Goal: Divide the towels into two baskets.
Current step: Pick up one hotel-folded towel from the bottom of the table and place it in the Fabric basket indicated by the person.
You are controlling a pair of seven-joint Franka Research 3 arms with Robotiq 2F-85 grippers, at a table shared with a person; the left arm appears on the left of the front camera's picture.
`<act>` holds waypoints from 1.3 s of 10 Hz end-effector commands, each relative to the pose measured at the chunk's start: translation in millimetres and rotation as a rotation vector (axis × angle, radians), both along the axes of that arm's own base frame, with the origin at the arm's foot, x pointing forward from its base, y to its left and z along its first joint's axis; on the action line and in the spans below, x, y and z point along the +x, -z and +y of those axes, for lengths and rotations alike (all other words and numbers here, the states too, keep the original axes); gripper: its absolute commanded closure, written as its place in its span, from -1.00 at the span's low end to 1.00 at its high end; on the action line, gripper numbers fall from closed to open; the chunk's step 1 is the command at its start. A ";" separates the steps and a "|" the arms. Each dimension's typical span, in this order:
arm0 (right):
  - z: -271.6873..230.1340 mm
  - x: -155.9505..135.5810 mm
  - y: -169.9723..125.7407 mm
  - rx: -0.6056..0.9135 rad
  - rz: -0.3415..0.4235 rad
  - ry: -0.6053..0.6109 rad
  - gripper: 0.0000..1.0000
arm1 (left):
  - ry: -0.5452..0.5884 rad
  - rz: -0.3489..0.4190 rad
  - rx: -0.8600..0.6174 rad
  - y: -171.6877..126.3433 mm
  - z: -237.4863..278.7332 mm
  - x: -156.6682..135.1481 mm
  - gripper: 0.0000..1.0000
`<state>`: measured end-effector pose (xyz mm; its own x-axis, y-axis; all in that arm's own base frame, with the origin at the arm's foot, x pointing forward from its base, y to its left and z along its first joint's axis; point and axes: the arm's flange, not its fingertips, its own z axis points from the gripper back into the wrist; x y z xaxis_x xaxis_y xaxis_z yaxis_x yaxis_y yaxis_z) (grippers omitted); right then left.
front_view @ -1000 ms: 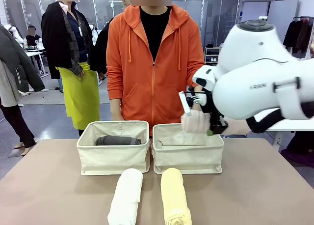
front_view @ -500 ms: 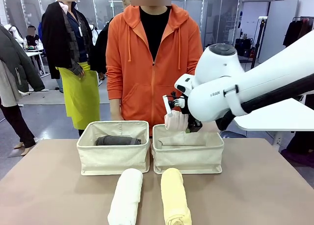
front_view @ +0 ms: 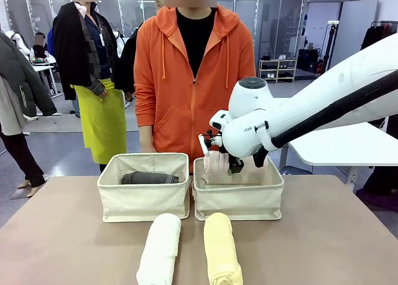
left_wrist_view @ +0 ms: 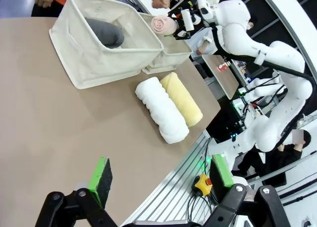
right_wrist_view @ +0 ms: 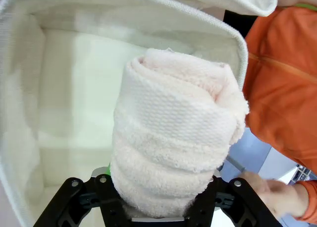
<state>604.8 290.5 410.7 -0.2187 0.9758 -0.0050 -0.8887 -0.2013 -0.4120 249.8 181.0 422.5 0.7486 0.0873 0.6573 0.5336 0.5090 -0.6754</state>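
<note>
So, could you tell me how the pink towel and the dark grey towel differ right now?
Colour: the pink towel is pale, the dark grey towel dark. The dark grey towel lies flat inside the left basket, free of any gripper; the pink towel is clamped in the right gripper at the right basket's opening. Both are rolled into cylinders.

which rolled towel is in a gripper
The pale pink rolled terry towel, clamped in the right gripper; the dark grey towel, white towel and pale yellow towel lie free.
</note>
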 end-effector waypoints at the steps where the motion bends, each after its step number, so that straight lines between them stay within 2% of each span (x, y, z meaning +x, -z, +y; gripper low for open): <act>1: 13.5 16.3 -1.5 -0.026 0.017 0.030 -0.22 | 0.002 -0.019 -0.014 -2.0 0.9 -1.4 -1.00; 2: 11.9 19.4 -1.8 -0.008 0.041 0.033 -0.72 | 0.002 -0.019 -0.014 -2.0 0.9 -1.4 -1.00; 3: 11.6 19.8 -1.9 -0.008 0.046 0.032 -0.76 | 0.002 -0.019 -0.014 -2.0 0.9 -1.4 -1.00; 4: 11.7 18.6 -0.1 -0.020 0.050 0.034 -1.00 | 0.002 -0.019 -0.014 -2.0 0.9 -1.4 -1.00; 7: 2.8 8.1 2.7 -0.021 0.052 0.108 -1.00 | 0.002 -0.019 -0.014 -2.0 0.9 -1.4 -1.00; 8: 8.3 19.4 3.3 -0.021 0.045 0.022 -1.00 | 0.002 -0.019 -0.014 -2.0 0.9 -1.4 -1.00; 13: 8.3 19.4 3.3 -0.021 0.045 0.022 -1.00 | 0.002 -0.019 -0.014 -2.0 0.9 -1.4 -1.00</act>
<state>623.2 299.5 407.2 -0.1825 0.9832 -0.0072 -0.9151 -0.1726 -0.3644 249.8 181.0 422.5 0.7486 0.0873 0.6573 0.5336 0.5090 -0.6754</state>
